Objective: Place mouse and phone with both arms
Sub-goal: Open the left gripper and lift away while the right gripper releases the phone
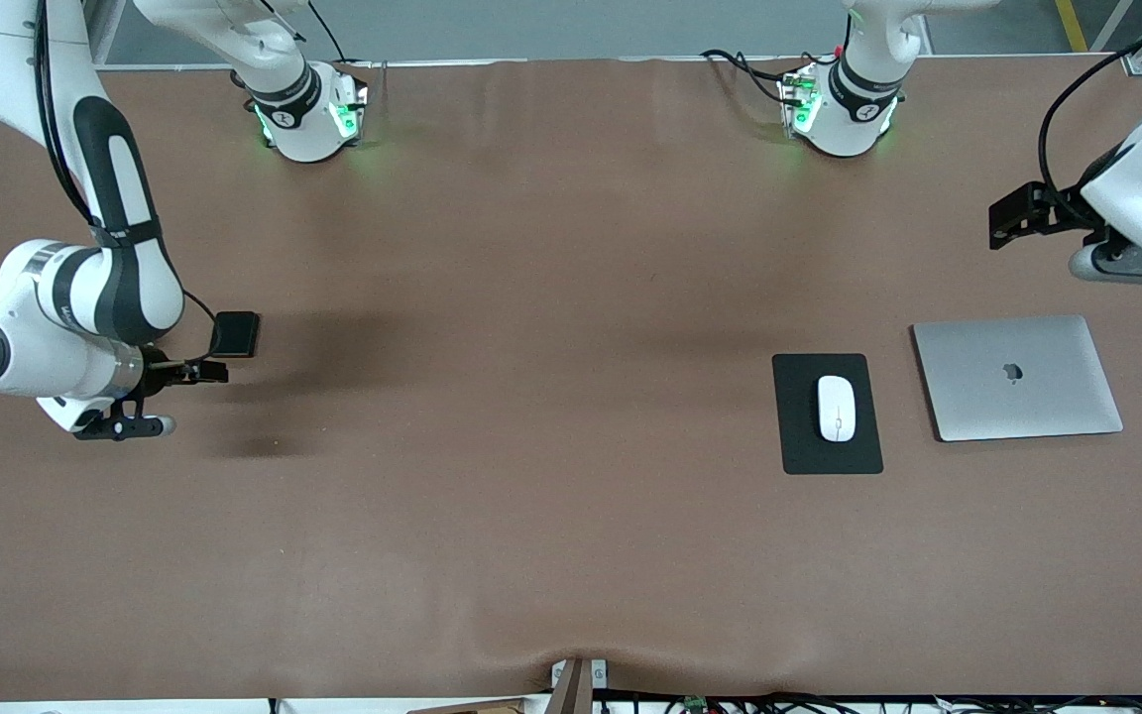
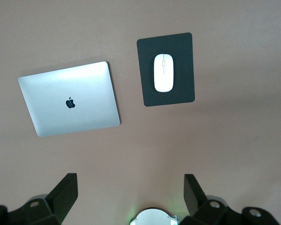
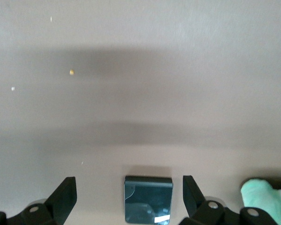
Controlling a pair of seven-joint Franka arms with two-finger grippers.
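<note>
The white mouse (image 1: pixel 837 408) lies on a black mouse pad (image 1: pixel 799 441) toward the left arm's end of the table; it also shows in the left wrist view (image 2: pixel 163 72). The small black phone (image 1: pixel 235 334) lies flat on the table toward the right arm's end. My right gripper (image 1: pixel 206 372) hangs open and empty just over the phone, which shows between its fingers in the right wrist view (image 3: pixel 148 199). My left gripper (image 1: pixel 1019 213) is open and empty in the air over bare table near the laptop, apart from the mouse.
A closed silver laptop (image 1: pixel 1017 377) lies beside the mouse pad, toward the left arm's end; it shows in the left wrist view (image 2: pixel 70 98) with the pad (image 2: pixel 180 91). The brown table (image 1: pixel 531 397) spreads between the two groups.
</note>
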